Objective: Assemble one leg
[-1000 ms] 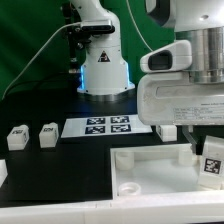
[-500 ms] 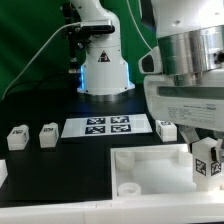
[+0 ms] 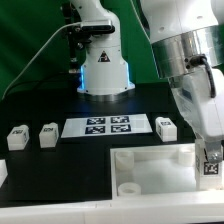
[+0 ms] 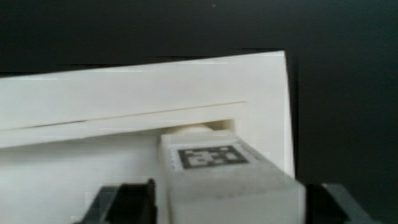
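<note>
Tool [image 4: 214, 190] clamped on leg [image 4: 221, 168], tagged face toward wrist camera. Leg held at tabletop [image 3: 150, 170] corner on exterior view's right; leg tip is in the corner hole [image 4: 199, 127].

The legs [image 3: 48, 135] look like matt white plastic, each with a printed black-and-white tag. The tray [image 3: 150, 165] is smooth white plastic with a slight sheen. The tabletop [image 3: 60, 170] is matt black. The arm [image 3: 190, 50] has glossy white shells.
</note>
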### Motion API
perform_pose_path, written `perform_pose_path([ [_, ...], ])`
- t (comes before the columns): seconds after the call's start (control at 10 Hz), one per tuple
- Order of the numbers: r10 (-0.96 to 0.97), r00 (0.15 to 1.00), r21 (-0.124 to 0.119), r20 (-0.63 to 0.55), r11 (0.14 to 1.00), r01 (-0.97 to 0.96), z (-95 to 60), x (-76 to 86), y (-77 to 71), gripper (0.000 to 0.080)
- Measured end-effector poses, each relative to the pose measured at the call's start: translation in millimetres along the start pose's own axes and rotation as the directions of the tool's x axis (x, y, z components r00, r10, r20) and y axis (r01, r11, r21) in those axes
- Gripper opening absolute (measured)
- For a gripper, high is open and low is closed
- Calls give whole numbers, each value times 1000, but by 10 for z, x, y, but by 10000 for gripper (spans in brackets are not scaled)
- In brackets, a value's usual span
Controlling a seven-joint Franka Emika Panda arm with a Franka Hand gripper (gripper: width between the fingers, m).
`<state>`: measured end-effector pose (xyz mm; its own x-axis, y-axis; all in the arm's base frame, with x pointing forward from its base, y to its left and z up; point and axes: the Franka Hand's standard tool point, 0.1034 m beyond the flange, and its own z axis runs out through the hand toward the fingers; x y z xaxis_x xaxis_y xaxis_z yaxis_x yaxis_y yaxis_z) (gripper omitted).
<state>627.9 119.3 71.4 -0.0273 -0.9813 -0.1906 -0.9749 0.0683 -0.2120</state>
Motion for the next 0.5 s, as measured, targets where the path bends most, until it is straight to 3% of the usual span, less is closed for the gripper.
perform_pose_path([
  [0.1, -52, 999, -1, 0, 999, 52, 5, -3, 7, 573],
  [0.2, -125, 992, -6, 1, 992, 125, 19, -33, 29, 573],
  [0.3, -287, 958, -24, -6, 958, 287, 51, -82, 59, 627],
  [0.4, -485, 874, -58, -9, 873, 484, 81, -146, 84, 643],
  [0.5, -612, 791, -68, -9, 789, 610, 91, -174, 71, 643],
])
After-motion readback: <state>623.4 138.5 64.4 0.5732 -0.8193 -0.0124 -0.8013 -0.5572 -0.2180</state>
